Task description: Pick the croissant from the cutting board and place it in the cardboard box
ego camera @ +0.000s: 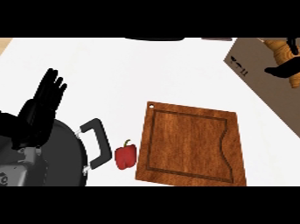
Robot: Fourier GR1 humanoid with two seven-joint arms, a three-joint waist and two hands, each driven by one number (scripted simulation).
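The golden croissant [284, 53] hangs at the upper right, above the cardboard box [268, 89]. My right hand [289, 68] is curled round it, black fingers crossing its middle, and only part of the hand shows at the view's edge. The wooden cutting board [191, 144] lies bare in the lower middle of the counter. At the left my left hand [39, 111] rests open with its fingers pointing up.
A black pan [55, 153] with a looped handle [97, 142] sits at the lower left, under my left forearm. A red bell pepper [126, 155] lies between the pan's handle and the board. The white counter [133, 74] stretches behind the board.
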